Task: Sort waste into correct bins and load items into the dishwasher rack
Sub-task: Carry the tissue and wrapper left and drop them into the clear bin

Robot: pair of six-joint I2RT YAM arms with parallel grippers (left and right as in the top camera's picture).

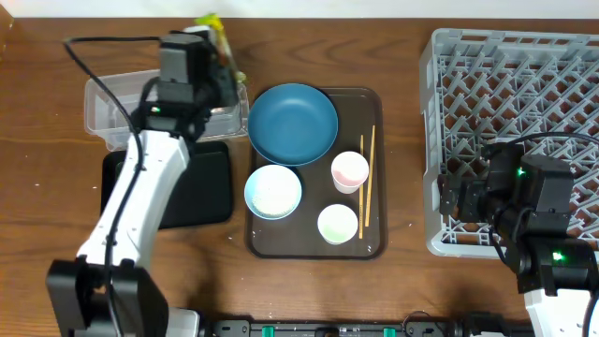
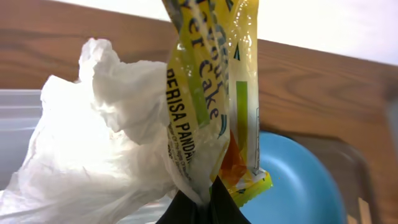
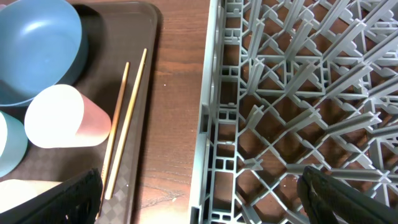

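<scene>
My left gripper (image 2: 205,208) is shut on the crumpled white tissue (image 2: 99,143) and the yellow-green printed wrapper (image 2: 214,81) together, held above the clear tub (image 1: 108,108) near its right end. The wrapper also shows in the overhead view (image 1: 217,33). The black tray (image 1: 201,192) lies in front of the tub. The dark-blue plate (image 1: 292,123), light-blue bowl (image 1: 272,191), two white cups (image 1: 349,170) (image 1: 338,224) and chopsticks (image 1: 367,183) sit on the brown serving tray. My right gripper (image 3: 199,193) is open and empty over the left wall of the grey rack (image 1: 524,94).
The brown serving tray (image 1: 374,245) lies mid-table between the bins and the rack. The rack wall (image 3: 211,124) stands right beside the tray's edge, with a strip of bare wood between them.
</scene>
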